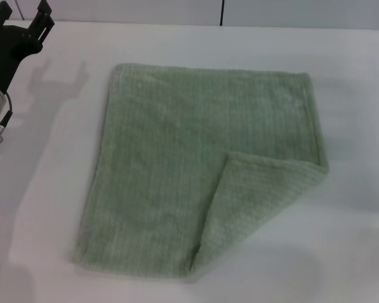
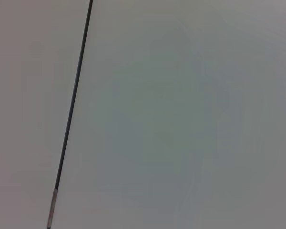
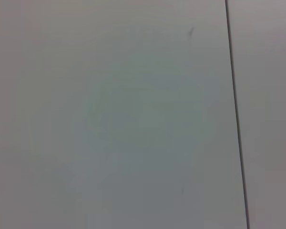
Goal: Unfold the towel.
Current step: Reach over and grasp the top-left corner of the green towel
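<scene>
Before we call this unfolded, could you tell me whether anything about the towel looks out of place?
Yes: the towel lies flat on the table except its near right corner, which is folded back over the cloth. The left gripper is raised at the far left, away from it.

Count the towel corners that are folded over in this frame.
1. The towel lies on the table with its near right corner folded back onto it. The other three corners lie flat. The left gripper hangs far left, off the towel.
</scene>
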Available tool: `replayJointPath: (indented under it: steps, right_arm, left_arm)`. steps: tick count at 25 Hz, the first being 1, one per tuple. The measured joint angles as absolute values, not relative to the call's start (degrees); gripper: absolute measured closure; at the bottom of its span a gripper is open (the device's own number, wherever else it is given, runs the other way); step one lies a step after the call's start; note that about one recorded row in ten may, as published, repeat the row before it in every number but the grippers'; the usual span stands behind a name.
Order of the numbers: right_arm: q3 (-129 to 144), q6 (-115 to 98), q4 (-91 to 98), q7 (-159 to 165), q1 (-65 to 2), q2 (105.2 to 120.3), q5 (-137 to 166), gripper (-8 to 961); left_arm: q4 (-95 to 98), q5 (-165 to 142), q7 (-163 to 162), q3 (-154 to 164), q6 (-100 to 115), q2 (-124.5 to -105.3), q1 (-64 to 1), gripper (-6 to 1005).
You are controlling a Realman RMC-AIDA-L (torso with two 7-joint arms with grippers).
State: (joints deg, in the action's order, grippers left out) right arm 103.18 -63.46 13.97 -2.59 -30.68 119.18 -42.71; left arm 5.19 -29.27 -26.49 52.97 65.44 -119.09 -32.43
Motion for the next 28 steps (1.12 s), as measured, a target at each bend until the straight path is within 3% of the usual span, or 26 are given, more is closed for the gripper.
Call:
replayJointPath:
  steps: [16,28]
  right_arm:
    - [103.2,-63.5,14.0,-2.6,-30.7,119.18,-42.7,307]
    - [103.2,-63.6,14.1,-2.5,-30.8,119.18,-42.6,306]
  left_arm:
    - [5.3,-29.3,-27.9,55.9,65.6,-119.04,-32.4,198]
    - [5.8,-29.3,-28.1,60.2,65.6,-119.00,-32.4,297]
